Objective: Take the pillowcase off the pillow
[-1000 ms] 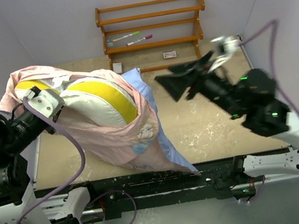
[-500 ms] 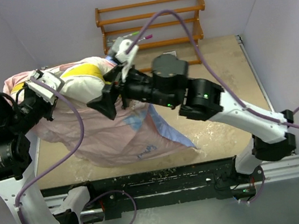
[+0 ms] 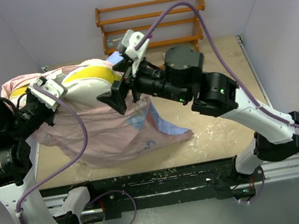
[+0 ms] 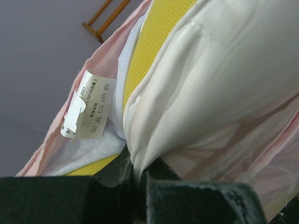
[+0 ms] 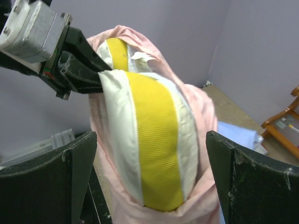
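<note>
The pillow point(image 3: 90, 92), cream-white with a yellow side band, is held up at the table's left, its lower part inside the pillowcase point(image 3: 114, 138), which hangs pink side out with a blue fold point(image 3: 166, 126). My left gripper point(image 3: 49, 93) is shut on the pillow's white edge seam point(image 4: 140, 140). My right gripper point(image 3: 115, 97) is open just right of the pillow's exposed end. In the right wrist view its fingers point(image 5: 51, 177) stand wide apart on either side of the yellow band point(image 5: 154, 154), not touching it. The pink pillowcase rim point(image 5: 140, 212) wraps below.
A wooden rack point(image 3: 152, 26) with two markers stands at the back wall. A small card point(image 3: 170, 54) lies before it. A white care label point(image 4: 91, 107) hangs beside the pillow's yellow band. Purple walls close in on the left and right.
My right arm swung from the table's right side across to the pillow's exposed end, jaws open. My left gripper kept its hold; the pillow shifted back and left.
</note>
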`<action>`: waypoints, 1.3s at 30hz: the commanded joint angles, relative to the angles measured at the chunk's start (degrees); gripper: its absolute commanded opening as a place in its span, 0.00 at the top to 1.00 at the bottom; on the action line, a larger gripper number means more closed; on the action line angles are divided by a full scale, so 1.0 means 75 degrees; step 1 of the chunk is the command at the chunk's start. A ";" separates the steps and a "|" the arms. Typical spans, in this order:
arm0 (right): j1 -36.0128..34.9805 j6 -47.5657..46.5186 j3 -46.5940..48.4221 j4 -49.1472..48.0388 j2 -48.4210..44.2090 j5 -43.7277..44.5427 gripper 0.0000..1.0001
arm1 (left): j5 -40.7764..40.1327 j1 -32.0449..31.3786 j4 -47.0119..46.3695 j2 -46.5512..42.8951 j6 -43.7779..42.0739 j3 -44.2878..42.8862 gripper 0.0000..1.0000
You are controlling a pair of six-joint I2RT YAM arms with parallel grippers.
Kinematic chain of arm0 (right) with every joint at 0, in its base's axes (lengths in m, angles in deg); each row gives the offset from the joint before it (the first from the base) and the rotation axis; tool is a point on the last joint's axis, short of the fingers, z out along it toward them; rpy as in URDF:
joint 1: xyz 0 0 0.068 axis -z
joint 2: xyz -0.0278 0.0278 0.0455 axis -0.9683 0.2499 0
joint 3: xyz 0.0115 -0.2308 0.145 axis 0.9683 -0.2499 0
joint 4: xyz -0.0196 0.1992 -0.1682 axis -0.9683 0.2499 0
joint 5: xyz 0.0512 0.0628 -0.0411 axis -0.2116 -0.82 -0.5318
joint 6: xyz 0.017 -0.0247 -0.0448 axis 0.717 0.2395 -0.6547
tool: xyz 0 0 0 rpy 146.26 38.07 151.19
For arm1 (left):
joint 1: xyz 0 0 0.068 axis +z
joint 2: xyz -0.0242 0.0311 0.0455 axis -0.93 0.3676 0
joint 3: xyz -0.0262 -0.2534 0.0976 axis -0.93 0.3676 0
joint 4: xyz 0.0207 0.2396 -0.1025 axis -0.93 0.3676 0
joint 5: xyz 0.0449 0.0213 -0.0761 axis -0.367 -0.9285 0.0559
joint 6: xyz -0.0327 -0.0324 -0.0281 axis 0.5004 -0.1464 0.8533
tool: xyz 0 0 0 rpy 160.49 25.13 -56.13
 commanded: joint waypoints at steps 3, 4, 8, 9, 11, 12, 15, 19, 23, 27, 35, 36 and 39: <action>0.0091 -0.0397 0.0424 0.0512 0.0210 0.0051 0.00 | 0.0769 -0.0025 -0.0371 -0.0028 0.0138 -0.0416 1.00; 0.0089 -0.0402 0.0410 0.0467 0.0269 0.0021 0.00 | 0.0775 -0.0025 -0.0360 -0.0012 0.0176 -0.0439 1.00; 0.0083 -0.0336 0.0232 0.0329 0.0423 -0.0515 0.07 | 0.0679 -0.0025 -0.0284 0.0041 0.0175 -0.0545 1.00; 0.0063 -0.0324 0.0202 0.0305 0.0473 -0.0634 0.10 | 0.0606 -0.0025 -0.0281 0.0064 0.0177 -0.0563 1.00; 0.0037 -0.0322 0.0232 0.0307 0.0633 -0.0774 0.16 | 0.0425 -0.0025 -0.0249 0.0147 0.0216 -0.0656 1.00; 0.0014 -0.0322 0.0289 0.0341 0.0717 -0.0809 0.20 | 0.0329 -0.0025 -0.0224 0.0224 0.0248 -0.0713 1.00; -0.0013 -0.0349 0.0423 0.0433 0.1002 -0.0702 0.34 | 0.0073 -0.0025 -0.0163 0.0330 0.0306 -0.0822 1.00; 0.0034 -0.0339 0.0196 0.0241 0.0917 0.0106 0.83 | 0.0161 -0.0025 -0.0120 0.0225 0.0331 -0.0788 0.98; 0.0235 -0.0592 -0.1351 -0.1188 -0.0184 0.0398 1.00 | 0.0358 -0.0026 0.0611 0.0389 0.0305 -0.1219 0.33; 0.0636 -0.0653 -0.2829 -0.2224 -0.1436 0.0235 1.00 | -0.0502 -0.0025 0.0873 0.0860 0.0529 -0.1544 0.00; 0.1003 -0.1149 -0.4499 -0.2271 -0.3307 0.0249 1.00 | -0.1540 -0.0025 0.0254 0.1100 0.0454 -0.1718 0.00; 0.1005 -0.1254 -0.4611 -0.2398 -0.3500 0.0113 1.00 | -0.1548 -0.0031 0.0176 0.1162 0.0567 -0.1796 0.00; 0.1012 -0.1422 -0.4508 -0.2420 -0.3700 0.0006 1.00 | -0.1743 -0.0025 -0.0182 0.1495 0.1055 -0.2108 0.07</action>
